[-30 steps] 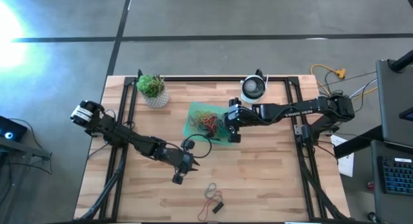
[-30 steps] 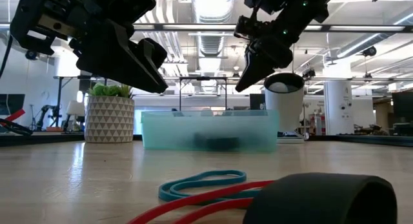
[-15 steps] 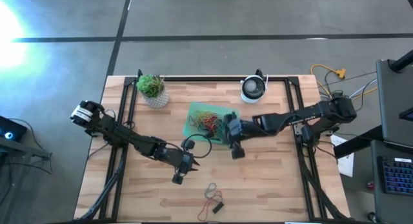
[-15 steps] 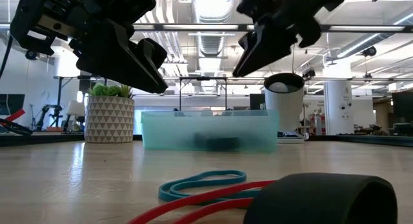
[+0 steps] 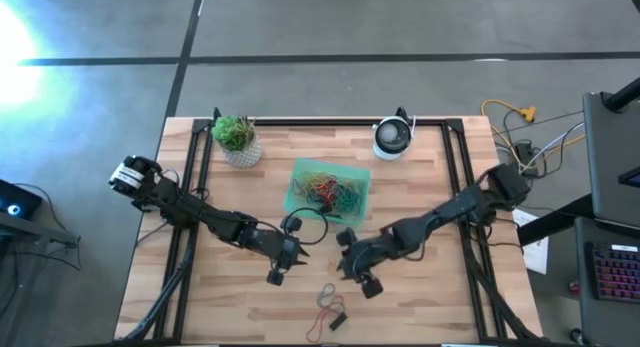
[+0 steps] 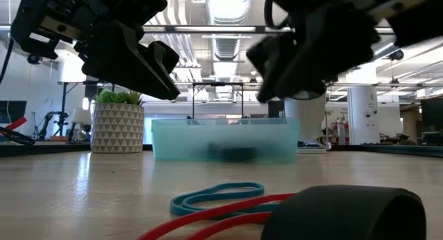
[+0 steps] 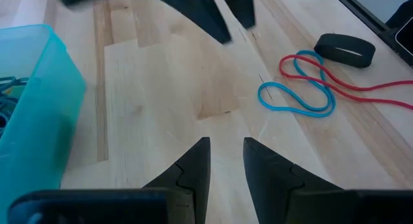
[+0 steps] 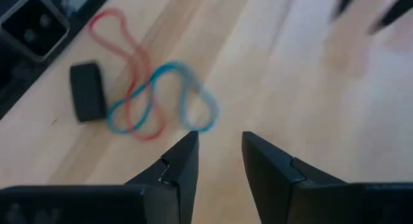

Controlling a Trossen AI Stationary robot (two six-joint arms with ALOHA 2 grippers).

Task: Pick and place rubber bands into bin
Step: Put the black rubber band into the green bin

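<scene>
The left arm is reaching in from nine o'clock, its tool (image 5: 278,267) hanging near the middle with fingers slightly parted. The right arm is stretching from three o'clock, its tool (image 5: 358,274) low, fingers slightly apart, empty.

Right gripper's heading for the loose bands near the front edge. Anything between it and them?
Nothing visible. The right gripper, jaws parted and empty, hangs over bare wood just short of the blue band, red band and black band. The left gripper waits off to the side.
</scene>
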